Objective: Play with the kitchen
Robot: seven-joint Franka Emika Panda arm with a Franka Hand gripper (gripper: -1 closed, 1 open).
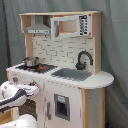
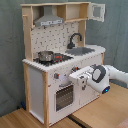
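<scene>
Kitchen (image 2: pixel 47 75) front edge beside hand (image 2: pixel 80 85)

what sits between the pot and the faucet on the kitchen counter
In the second exterior view, only the bare stovetop and the front part of the grey sink lie between the pot and the faucet; nothing stands there.

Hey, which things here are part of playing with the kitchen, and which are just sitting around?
Part of the job:
- the kitchen
- its metal pot on the stovetop
- faucet and sink
- oven door
- the arm's tool, at the kitchen's front

Just around:
- grey curtain behind
- wooden tabletops
</scene>
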